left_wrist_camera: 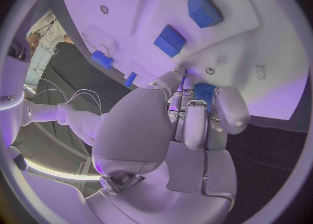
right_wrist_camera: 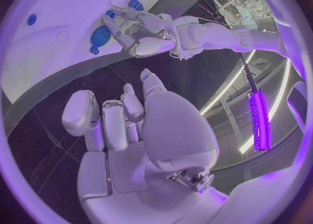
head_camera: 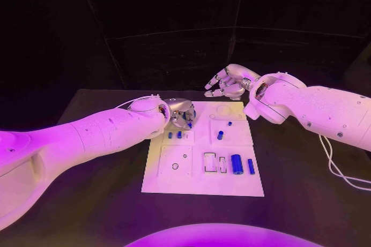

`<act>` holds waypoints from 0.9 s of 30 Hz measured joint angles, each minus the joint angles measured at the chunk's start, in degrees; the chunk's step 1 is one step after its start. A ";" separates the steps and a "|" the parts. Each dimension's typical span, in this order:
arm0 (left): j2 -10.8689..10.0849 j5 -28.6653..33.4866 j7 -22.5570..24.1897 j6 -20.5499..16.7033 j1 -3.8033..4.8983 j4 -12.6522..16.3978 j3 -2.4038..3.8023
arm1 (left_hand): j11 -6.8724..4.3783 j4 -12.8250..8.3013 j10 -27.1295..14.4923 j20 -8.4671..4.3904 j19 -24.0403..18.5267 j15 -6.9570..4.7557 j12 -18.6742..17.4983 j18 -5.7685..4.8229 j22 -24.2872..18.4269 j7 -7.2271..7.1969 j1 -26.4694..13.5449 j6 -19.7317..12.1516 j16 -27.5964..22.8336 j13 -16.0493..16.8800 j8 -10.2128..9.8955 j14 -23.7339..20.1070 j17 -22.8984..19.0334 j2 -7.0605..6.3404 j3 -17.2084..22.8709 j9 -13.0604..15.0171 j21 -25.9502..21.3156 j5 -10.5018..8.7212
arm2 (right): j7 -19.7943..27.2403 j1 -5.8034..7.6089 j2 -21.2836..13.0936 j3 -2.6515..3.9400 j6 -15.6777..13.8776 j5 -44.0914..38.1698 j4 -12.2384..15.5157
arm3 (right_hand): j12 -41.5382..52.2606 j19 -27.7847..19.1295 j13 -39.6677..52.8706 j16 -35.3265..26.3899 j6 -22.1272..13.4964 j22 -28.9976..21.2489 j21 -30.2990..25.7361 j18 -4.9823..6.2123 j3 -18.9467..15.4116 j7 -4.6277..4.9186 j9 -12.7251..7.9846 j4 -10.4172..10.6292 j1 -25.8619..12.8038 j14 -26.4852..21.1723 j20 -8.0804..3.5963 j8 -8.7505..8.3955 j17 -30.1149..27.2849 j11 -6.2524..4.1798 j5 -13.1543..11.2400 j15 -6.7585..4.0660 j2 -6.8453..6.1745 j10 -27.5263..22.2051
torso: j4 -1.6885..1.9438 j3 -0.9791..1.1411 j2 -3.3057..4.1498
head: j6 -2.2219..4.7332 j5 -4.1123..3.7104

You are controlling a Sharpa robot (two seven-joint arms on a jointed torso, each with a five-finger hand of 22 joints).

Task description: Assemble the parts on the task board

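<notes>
The task looks barely begun: the left hand point(left_wrist_camera: 195, 110) pinches a small blue cylindrical part point(left_wrist_camera: 203, 92) over the flat white task board point(head_camera: 232, 185), while the right hand point(head_camera: 227, 82), empty with fingers loosely curled, hovers beyond its far edge, and other blue pieces point(head_camera: 237, 164) lie loose on the board.

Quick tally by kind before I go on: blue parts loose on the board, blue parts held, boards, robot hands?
Loose blue parts on the task board: 6
Held blue part, pinched in the left robot hand: 1
Task board: 1
Robot hands, left robot hand and right robot hand: 2
Total: 10
</notes>
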 measured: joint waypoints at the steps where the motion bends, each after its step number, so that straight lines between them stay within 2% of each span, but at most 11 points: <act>1: -0.30 0.05 0.03 -0.21 -0.06 0.30 0.12 | 0.04 0.00 0.06 -0.02 0.02 0.00 -0.11 0.01 0.07 0.00 -0.02 0.00 0.00 0.05 0.05 0.00 0.00 0.01 0.00 0.01 0.00 0.00 | 0.00 0.00 -0.01 0.00 0.00 0.00 0.01 | 0.00 0.00 0.00 0.00 0.00 0.00 0.00 0.01 0.00 0.00 0.00 0.00 0.00 0.00 0.00 0.00 0.00 0.00 0.00 0.00 0.00 0.00 | 0.01 0.00 0.00 | 0.01 -0.02; 6: -1.86 0.47 0.26 -1.23 -0.06 2.18 1.40 | -0.18 -0.15 0.32 -0.02 0.02 0.00 -0.34 0.02 0.15 0.00 -0.35 0.00 0.00 0.16 0.25 0.00 -0.13 -0.25 0.15 0.11 0.00 0.00 | 0.00 0.00 -0.06 0.00 0.00 -0.01 0.03 | 0.00 0.00 0.00 0.00 0.00 0.00 0.00 0.00 0.00 0.00 0.00 0.00 0.00 0.00 0.00 0.00 0.00 0.00 0.00 0.00 0.00 0.00 | 0.02 -0.01 0.00 | 0.03 -0.02; 10: -3.26 1.23 0.46 -1.94 0.02 3.95 3.57 | -0.22 -0.22 0.36 -0.02 0.02 0.01 -0.45 0.03 0.20 0.00 -0.70 0.00 0.00 0.18 0.26 0.00 -0.36 -0.60 0.54 0.12 0.00 0.00 | 0.01 0.00 -0.18 0.00 0.00 -0.01 0.03 | 0.00 0.00 0.00 0.00 0.00 0.00 0.00 0.00 0.00 0.00 0.00 0.00 0.00 0.00 0.00 0.00 0.00 0.00 0.00 0.00 0.00 0.00 | 0.04 -0.04 -0.01 | 0.04 -0.01; 12: -4.18 1.71 0.50 -2.18 0.09 5.11 4.92 | -0.22 -0.22 0.36 -0.02 0.02 0.01 -0.62 0.04 0.30 0.00 -0.72 0.00 0.00 0.24 0.26 -0.01 -0.46 -0.63 0.55 0.12 0.00 0.00 | 0.01 0.00 -0.24 0.00 0.00 -0.02 0.03 | 0.00 0.00 0.00 0.00 0.00 0.00 0.00 0.00 0.00 0.00 0.00 0.00 0.00 0.00 0.00 0.00 0.00 0.00 0.00 0.00 0.00 0.00 | 0.04 -0.04 -0.01 | 0.02 -0.09; 14: -5.25 2.15 0.51 -2.30 0.17 6.15 5.91 | -0.22 -0.22 0.36 -0.02 0.02 0.01 -0.78 0.05 0.30 0.00 -0.72 0.00 0.00 0.27 0.26 -0.01 -0.48 -0.63 0.55 0.12 0.00 0.00 | 0.01 0.00 -0.30 0.00 0.00 -0.02 0.02 | 0.00 0.00 0.00 0.00 0.00 0.00 0.00 0.00 0.00 0.00 0.00 0.00 0.00 0.00 0.00 0.00 0.00 0.00 0.00 0.00 0.00 0.00 | 0.04 -0.04 -0.01 | 0.01 -0.10; 20: -7.47 3.04 0.26 -2.08 0.24 6.98 6.87 | -0.22 -0.22 0.35 -0.02 0.02 0.02 -0.78 0.05 0.41 0.00 -1.43 0.00 0.00 0.22 0.25 -0.01 -0.70 -0.78 0.55 0.11 0.24 0.00 | 0.01 0.00 -0.45 0.00 0.00 -0.02 0.00 | 0.00 0.00 0.00 0.00 0.00 0.00 0.00 0.00 0.00 0.00 0.00 0.00 0.00 0.00 0.00 0.00 0.00 0.00 0.00 0.00 0.00 0.00 | 0.07 0.00 -0.01 | -0.01 -0.03; 27: -8.80 3.57 -0.48 -0.53 0.20 6.41 7.10 | -0.22 -0.22 0.35 -0.02 0.02 0.02 -1.05 0.05 0.49 0.00 -1.70 0.00 0.00 0.22 0.02 -0.01 -0.70 -1.06 0.55 0.10 0.23 0.00 | 0.01 0.00 -0.50 0.00 0.00 -0.02 -0.02 | 0.00 0.00 0.00 0.00 0.00 0.00 0.00 0.00 0.00 0.00 0.00 0.00 0.00 0.00 0.00 0.00 0.00 0.00 0.00 0.00 0.00 0.00 | 0.01 -0.01 0.02 | -0.12 0.07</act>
